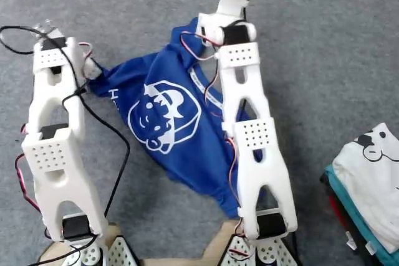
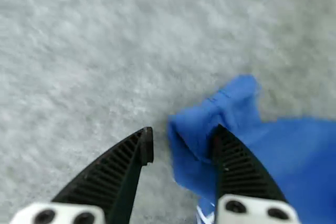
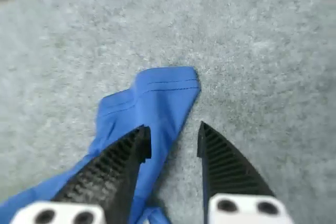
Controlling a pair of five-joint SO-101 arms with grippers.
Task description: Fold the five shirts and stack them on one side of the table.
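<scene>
The table (image 1: 336, 48) is covered in grey felt-like fabric across the whole high view.

The blue shirt (image 1: 181, 147) lies unfolded and rumpled near the table's centre, running diagonally between the two arms, with its white cartoon print (image 1: 163, 115) facing up. The right arm (image 1: 252, 135) stretches over the shirt's right part and hides a strip of it. The left arm (image 1: 53, 147) stands beside the shirt's left tip.

The stack (image 1: 368, 197) sits at the right edge of the table, well apart from the blue shirt. A folded white shirt (image 1: 374, 172) is on top, with a teal layer (image 1: 340, 200) beneath.

The wrist views give the jaw detail that the high view lacks:

- Left gripper (image 2: 182, 140): jaws spread. One finger (image 2: 236, 166) lies over a bunched blue sleeve end (image 2: 220, 106), and the other finger (image 2: 121, 166) is over bare felt
- Right gripper (image 3: 173, 135): jaws spread. One finger (image 3: 115, 166) is over a flat, hemmed sleeve end (image 3: 163, 93), and the other finger (image 3: 226, 166) is over bare felt. Cloth lies in the gap, unpinched
</scene>
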